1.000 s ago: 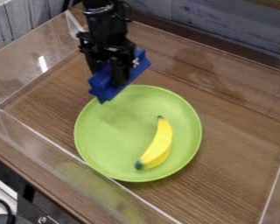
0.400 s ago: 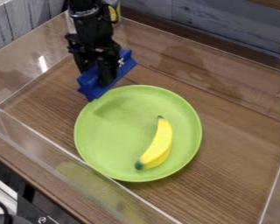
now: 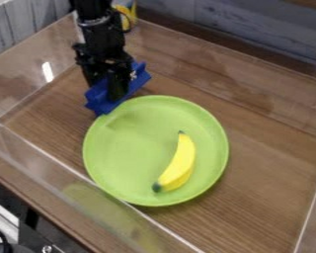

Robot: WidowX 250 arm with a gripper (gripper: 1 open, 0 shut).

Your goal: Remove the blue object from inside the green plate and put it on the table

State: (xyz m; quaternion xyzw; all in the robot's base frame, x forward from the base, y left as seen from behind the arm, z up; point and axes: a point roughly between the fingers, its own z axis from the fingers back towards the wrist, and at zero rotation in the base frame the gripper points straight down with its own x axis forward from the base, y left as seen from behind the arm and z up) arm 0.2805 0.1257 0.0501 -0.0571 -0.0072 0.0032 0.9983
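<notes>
Clear acrylic wall (image 3: pixel 23 74) noted along the left edge of the table (image 3: pixel 260 104), brown wood-grain top, with a further clear wall across the near edge. Toward the far-left corner: black gripper (image 3: pixel 110 87) pointing straight down, jaws clamped on the blue object (image 3: pixel 118 89). Blue object held tilted, middle between the jaws, lower end down at the table surface just outside the far-left rim of the green plate (image 3: pixel 121 158); contact with the wood not determinable from this angle. Block held wholly outside the plate, very close to its rim, possibly touching it. Centre of the table: green plate, round, shallow, raised rim, resting flat on the wood. Inside the plate, right of its middle: yellow banana (image 3: pixel 180 162), lying lengthwise from the plate's centre toward its near rim, dark stem tip at the near end. Right of the plate: bare wood grain up to the right-hand clear wall. Grey planked backdrop visible beyond the far edge.
</notes>
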